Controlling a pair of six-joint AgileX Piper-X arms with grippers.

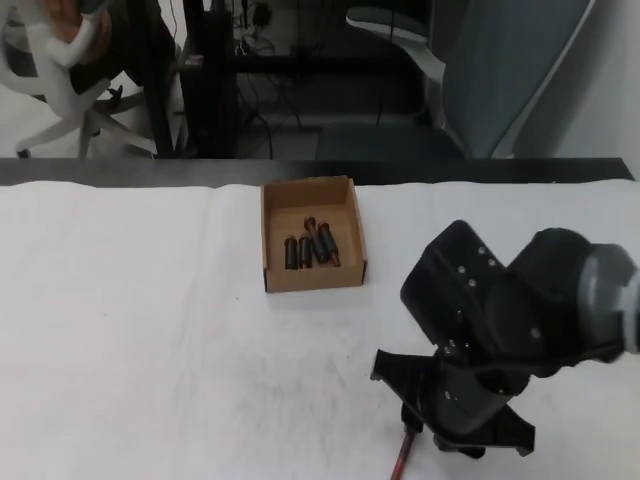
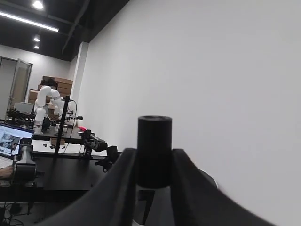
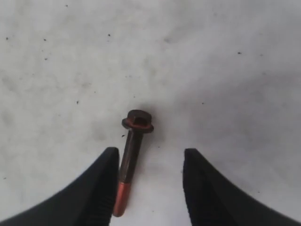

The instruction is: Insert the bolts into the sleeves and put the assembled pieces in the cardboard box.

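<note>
The right gripper (image 3: 149, 154) hangs low over the bolt (image 3: 132, 155) with its two fingers apart, one on each side of the shank; nothing is gripped yet. The bolt lies flat on the white bench (image 1: 150, 350), near the front edge and well apart from the cardboard box (image 1: 315, 275). Its shank sits close against one finger and far from the other, so I'd say the pincer wants shifting sideways until the shank is centred; then it should close on the dark part just below the head, leaving the reddish tip free to enter the sleeve. A squeeze from where it is now could roll the bolt or tip it askew.

The left gripper (image 2: 154, 162) is clamped on a dark sleeve (image 2: 154, 134), held up off the bench with its open end out past the fingers; that looks ready to receive the bolt.

The box stands open at mid-bench; in it lie several dark assembled pieces (image 1: 310, 247) side by side, three or four, I cannot tell which.
</note>
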